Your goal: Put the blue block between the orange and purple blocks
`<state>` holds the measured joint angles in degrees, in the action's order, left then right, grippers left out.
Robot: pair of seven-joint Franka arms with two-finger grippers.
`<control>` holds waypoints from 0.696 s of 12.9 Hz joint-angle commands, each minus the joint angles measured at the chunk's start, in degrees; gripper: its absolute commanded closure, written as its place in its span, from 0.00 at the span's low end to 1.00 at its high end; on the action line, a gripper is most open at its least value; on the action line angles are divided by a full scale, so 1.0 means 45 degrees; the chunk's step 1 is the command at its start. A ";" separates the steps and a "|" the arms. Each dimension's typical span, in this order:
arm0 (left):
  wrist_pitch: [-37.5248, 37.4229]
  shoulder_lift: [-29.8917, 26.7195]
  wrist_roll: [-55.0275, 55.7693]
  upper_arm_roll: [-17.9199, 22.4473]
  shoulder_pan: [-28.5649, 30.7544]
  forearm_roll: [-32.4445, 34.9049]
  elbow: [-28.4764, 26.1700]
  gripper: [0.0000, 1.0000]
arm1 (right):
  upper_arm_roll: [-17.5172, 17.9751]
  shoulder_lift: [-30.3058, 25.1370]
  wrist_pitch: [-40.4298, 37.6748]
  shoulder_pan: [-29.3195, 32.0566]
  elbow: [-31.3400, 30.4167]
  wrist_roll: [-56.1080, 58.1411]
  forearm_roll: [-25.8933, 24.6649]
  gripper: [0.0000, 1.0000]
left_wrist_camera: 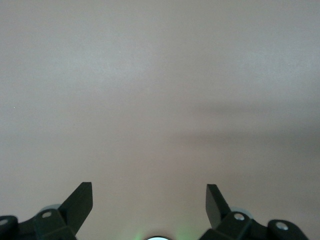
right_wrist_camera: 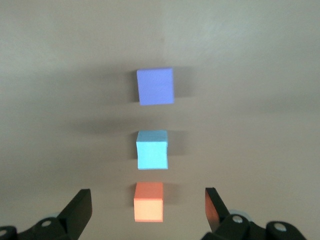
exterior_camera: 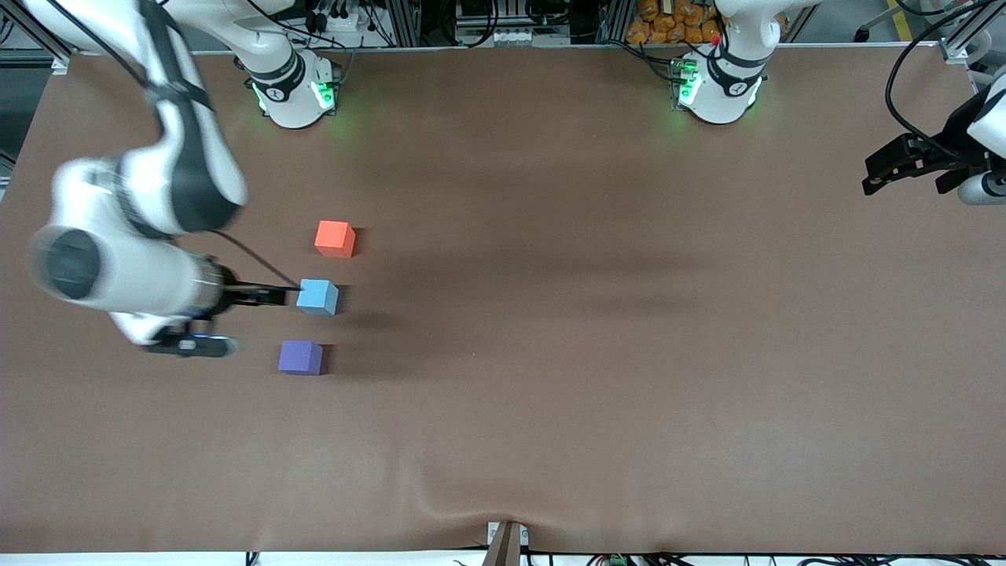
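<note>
Three small cubes stand in a row on the brown table toward the right arm's end. The orange block [exterior_camera: 334, 238] [right_wrist_camera: 148, 207] is farthest from the front camera and the purple block [exterior_camera: 300, 357] [right_wrist_camera: 155, 86] nearest. The blue block [exterior_camera: 317, 297] [right_wrist_camera: 151, 150] rests on the table between them, with gaps on both sides. My right gripper [exterior_camera: 251, 297] [right_wrist_camera: 147, 192] hangs open and empty in the air over the orange block's end of the row. My left gripper [exterior_camera: 904, 185] [left_wrist_camera: 150, 192] waits open over bare table at the left arm's end.
The brown table cover [exterior_camera: 550, 354] has a wrinkle near the front edge [exterior_camera: 440, 487]. The two arm bases [exterior_camera: 295, 90] [exterior_camera: 719, 86] stand along the back edge. The right arm's bulky links [exterior_camera: 141, 228] hang above the table beside the blocks.
</note>
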<state>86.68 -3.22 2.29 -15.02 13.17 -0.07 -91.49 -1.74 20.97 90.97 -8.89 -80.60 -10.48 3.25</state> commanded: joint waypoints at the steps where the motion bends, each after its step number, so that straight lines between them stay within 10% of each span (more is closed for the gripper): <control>1: -0.0219 0.0110 0.0058 -0.0080 0.0102 -0.0024 0.0234 0.00 | 0.0133 0.0341 -0.2396 0.0879 0.2982 0.1620 0.0234 0.00; 5: -0.0219 0.0286 0.0058 -0.0100 0.0082 -0.0024 0.0214 0.00 | 0.0113 -0.0863 -0.5541 0.1995 0.4300 0.1588 0.0021 0.00; 9: -0.0219 0.0267 0.0019 -0.0119 0.0101 -0.0024 0.0215 0.00 | 0.0133 -0.4785 -0.2729 0.1230 -0.1132 0.0903 -0.1270 0.00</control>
<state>86.63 -2.15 2.29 -15.12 13.20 -0.07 -91.51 -1.06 10.42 69.75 -3.25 -68.44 -5.19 -0.69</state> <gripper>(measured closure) 0.000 0.000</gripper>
